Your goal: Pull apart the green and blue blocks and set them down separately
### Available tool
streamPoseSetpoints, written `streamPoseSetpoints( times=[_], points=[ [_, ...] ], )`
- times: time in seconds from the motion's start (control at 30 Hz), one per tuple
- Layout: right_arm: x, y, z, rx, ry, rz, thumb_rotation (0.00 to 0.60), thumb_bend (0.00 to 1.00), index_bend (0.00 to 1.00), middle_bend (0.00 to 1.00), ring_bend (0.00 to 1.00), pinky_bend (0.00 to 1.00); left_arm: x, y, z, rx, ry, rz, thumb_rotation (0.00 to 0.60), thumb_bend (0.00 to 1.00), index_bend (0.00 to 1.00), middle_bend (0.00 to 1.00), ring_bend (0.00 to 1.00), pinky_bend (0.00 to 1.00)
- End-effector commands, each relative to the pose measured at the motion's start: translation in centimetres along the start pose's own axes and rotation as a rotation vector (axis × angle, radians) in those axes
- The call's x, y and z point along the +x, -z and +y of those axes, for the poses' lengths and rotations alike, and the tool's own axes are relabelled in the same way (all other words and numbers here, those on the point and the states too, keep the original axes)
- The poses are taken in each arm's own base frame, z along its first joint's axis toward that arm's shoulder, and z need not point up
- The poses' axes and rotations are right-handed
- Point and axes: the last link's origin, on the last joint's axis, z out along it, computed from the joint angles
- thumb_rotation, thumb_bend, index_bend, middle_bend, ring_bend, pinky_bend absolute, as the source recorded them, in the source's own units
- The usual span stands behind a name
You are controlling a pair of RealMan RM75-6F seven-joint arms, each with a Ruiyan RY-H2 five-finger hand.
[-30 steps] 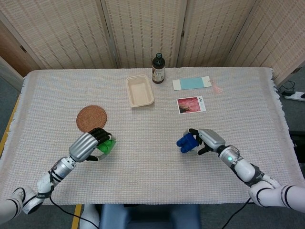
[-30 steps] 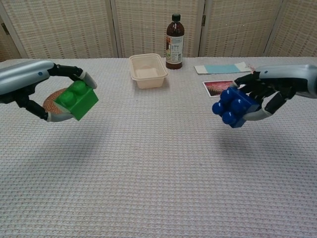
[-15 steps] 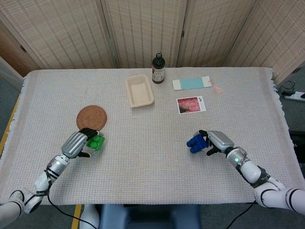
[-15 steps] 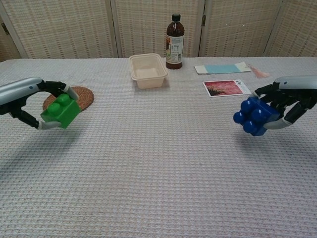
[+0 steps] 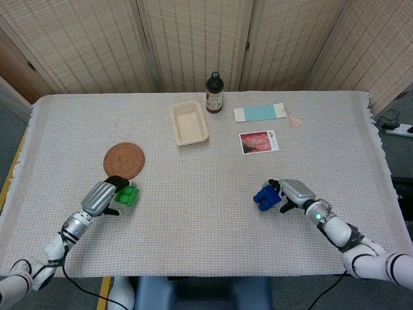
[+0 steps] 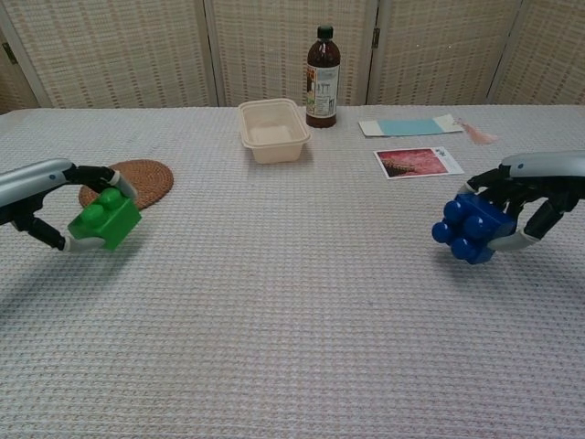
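Observation:
The green block [image 5: 128,194] [image 6: 104,220] is held in my left hand [image 5: 101,197] [image 6: 41,197] at the table's left front, low over the cloth just in front of the round woven coaster. The blue block [image 5: 265,196] [image 6: 471,229] is held in my right hand [image 5: 294,194] [image 6: 535,195] at the right front, its studs turned toward the table's middle, low over the cloth. The two blocks are far apart. Whether either block touches the table I cannot tell.
A woven coaster [image 5: 124,159] [image 6: 137,176] lies behind the green block. At the back stand a beige tray [image 5: 189,122] [image 6: 271,132] and a dark bottle [image 5: 214,93] [image 6: 322,77]. A photo card [image 5: 259,142] [image 6: 419,162] and a blue-and-white card [image 5: 259,112] [image 6: 411,125] lie at the back right.
Both hands have lowered and moved outward toward the table's front with their blocks. The green block came down beside the coaster; the blue block dropped close to the cloth.

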Motion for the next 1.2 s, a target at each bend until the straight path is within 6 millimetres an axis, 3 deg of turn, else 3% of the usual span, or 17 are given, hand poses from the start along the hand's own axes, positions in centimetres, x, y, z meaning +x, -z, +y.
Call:
streamPoseSetpoints(
  times=[0.03,0.07,0.13,0.27,0.5,0.67,0.8,0.93,1.2],
  points=[
    [0.5,0.0,-0.3,0.014,0.007,0.011,0.6,0.37,0.0,0.01,0.04,0.08,0.2,0.1,0.0,0.005,0.002,-0.016,0.6,0.31,0.23,0.13,0.04,0.09],
    [0.6,0.1,-0.4,0.02,0.013,0.017,0.6,0.37,0.0,0.0,0.02,0.05,0.3,0.1,-0.1,0.009,0.003,-0.024,0.6,0.29,0.18,0.06,0.02,0.07],
    [0.9,0.2,-0.5,0.027,0.026,0.026,0.6,0.37,0.0,0.0,0.0,0.02,0.4,0.1,0.0,0.011,0.001,-0.022,0.6,0.25,0.11,0.0,0.0,0.04],
    [1.3,0.7,-0.7,0.03,0.057,0.027,0.6,0.37,0.0,0.0,0.0,0.0,0.8,0.0,0.0,0.017,-0.003,-0.015,0.6,0.2,0.01,0.0,0.0,0.0],
    [2.6,2.4,-1.3,0.049,0.095,0.065,0.6,0.37,0.0,0.0,0.0,0.0,2.6,-0.4,0.4,0.044,-0.042,-0.021,0.6,0.18,0.0,0.0,0.0,0.0],
    [4.0,5.3,-0.8,0.049,0.164,0.154,0.6,0.37,0.0,0.0,0.0,0.0,5.1,0.6,1.2,0.064,-0.083,0.012,0.6,0.18,0.0,0.0,0.0,0.0],
    [4.3,8.9,1.1,-0.038,0.274,0.311,0.6,0.37,0.0,0.0,0.0,0.0,7.8,3.0,1.3,0.157,-0.139,0.019,0.6,0.19,0.0,0.0,0.0,0.0],
    [3.5,12.5,2.7,-0.154,0.343,0.465,0.6,0.37,0.0,0.0,0.0,0.0,9.2,5.4,1.2,0.247,-0.166,0.065,0.6,0.19,0.02,0.0,0.0,0.0],
    [2.1,19.5,8.0,-0.493,0.434,0.72,0.6,0.37,0.0,0.0,0.0,0.0,10.8,13.7,-1.0,0.485,-0.278,0.325,0.6,0.19,0.07,0.0,0.0,0.0]
  ],
)
